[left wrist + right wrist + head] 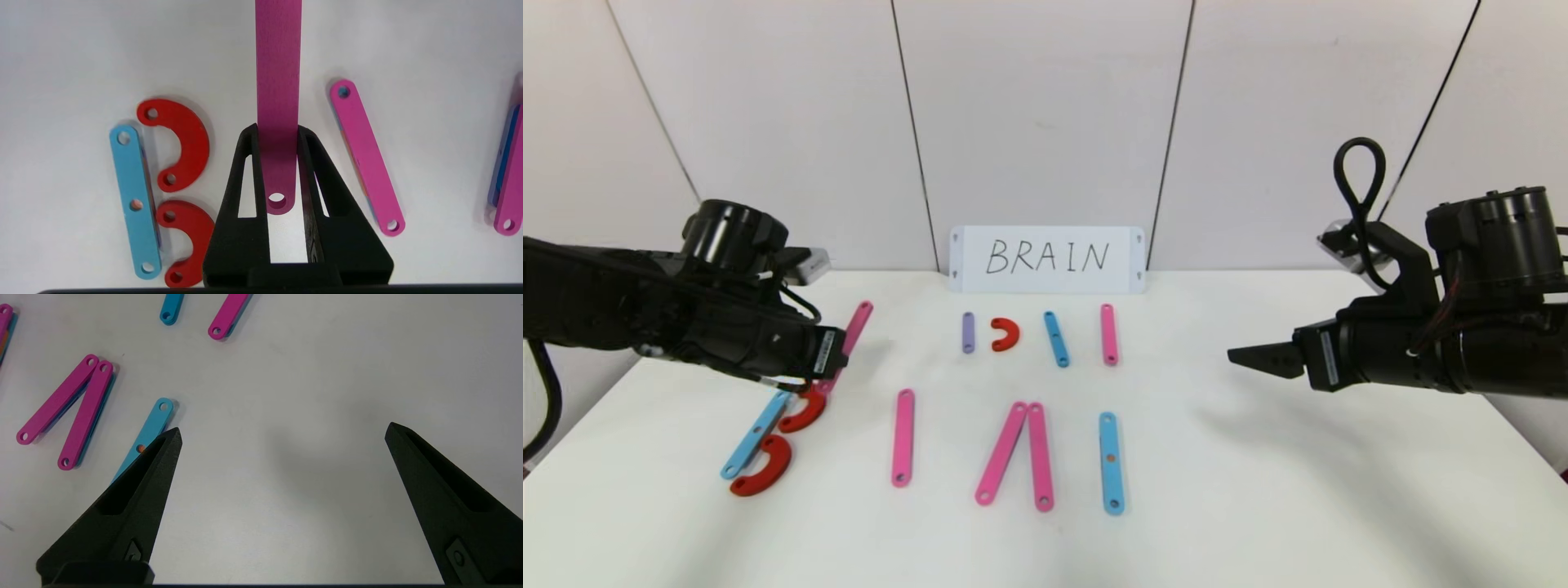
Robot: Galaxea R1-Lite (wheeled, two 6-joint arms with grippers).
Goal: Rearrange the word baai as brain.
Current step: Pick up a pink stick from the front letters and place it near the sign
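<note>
The pink bar (278, 102) is pinched in the left claw (278, 134), lifted above the white surface (1258, 490) near the blue bar (756, 433) and two red curves (765, 469) on the robot's left. A card (1047, 259) at the back reads "BRAIN". The left arm reaches in low from the side. The right claw (282, 433) hangs wide open, holding nothing, at the right.

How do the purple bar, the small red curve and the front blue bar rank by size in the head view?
1. Front blue bar, nearer the camera, so partly unsure.
2. Purple bar.
3. Small red curve.
</note>
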